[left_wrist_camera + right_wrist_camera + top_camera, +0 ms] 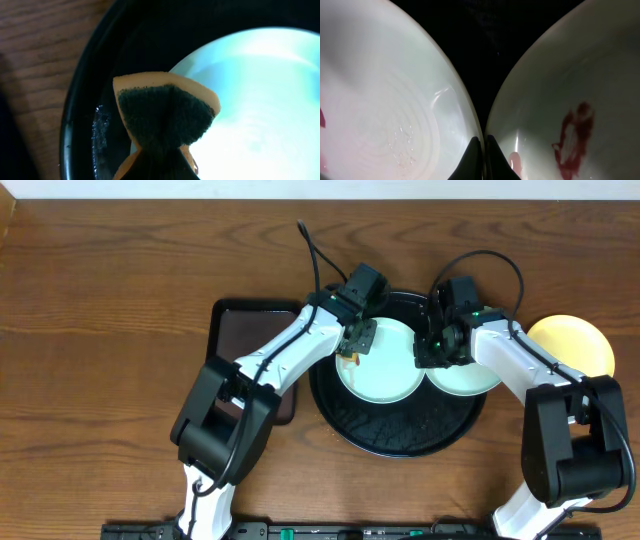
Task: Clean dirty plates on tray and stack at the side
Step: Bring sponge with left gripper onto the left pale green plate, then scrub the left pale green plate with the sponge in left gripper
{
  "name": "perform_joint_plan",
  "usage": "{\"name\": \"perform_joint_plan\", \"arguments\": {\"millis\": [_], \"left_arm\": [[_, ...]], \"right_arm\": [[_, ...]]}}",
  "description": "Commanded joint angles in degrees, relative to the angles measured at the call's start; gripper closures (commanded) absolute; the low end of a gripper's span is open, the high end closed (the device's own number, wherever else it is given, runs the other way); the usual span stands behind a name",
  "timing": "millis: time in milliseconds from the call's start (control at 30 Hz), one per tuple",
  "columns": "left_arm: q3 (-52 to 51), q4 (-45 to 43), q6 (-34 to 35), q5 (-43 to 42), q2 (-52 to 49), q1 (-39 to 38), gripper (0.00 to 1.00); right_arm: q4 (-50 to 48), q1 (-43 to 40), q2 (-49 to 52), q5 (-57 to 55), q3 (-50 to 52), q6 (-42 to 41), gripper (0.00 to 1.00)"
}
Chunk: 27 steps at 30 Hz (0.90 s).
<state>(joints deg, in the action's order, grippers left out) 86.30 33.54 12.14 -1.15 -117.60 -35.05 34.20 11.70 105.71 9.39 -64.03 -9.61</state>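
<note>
The round black tray point(400, 438) holds two mint-white plates, one on the left point(385, 375) and one on the right point(468, 380). A pale yellow plate point(575, 345) lies on the table at the right. My left gripper point(355, 340) is shut on an orange sponge with a dark scrub face point(165, 115), at the left plate's point(260, 100) left edge. My right gripper point(483, 150) is shut on a rim where the two plates meet; which plate's rim I cannot tell. The right-hand plate in the right wrist view point(550, 75) has a red smear point(575, 132); the other point(385, 100) looks wet.
A smaller rectangular dark brown tray point(250, 340) lies left of the black tray, partly under my left arm. The black tray's rim point(80, 100) shows in the left wrist view, with wood table beyond.
</note>
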Motion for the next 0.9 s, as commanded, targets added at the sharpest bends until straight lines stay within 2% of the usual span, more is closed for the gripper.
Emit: {"name": "perform_joint_plan", "arguments": {"millis": [0,500,667,867], "left_arm": [[-1.5,-1.3,-0.5,0.3,0.2,-0.2,0.93],[-2.1,-1.7,-0.5,-0.4,-5.9,-0.8,0.93],[-2.3,-1.5,-0.5,-6.6,-7.1,-1.0,0.92],[-2.4,-0.2,0.8,-10.0,-7.1,-2.2,0.93]], "right_arm": [[-0.1,1.1,0.7,0.5,-0.8,0.0,0.99],[-0.2,1.1,0.7,0.5,-0.8,0.1,0.99],[-0.2,1.1,0.7,0.5,-0.8,0.1,0.99],[-0.2,1.1,0.7,0.5,-0.8,0.1,0.99]]}}
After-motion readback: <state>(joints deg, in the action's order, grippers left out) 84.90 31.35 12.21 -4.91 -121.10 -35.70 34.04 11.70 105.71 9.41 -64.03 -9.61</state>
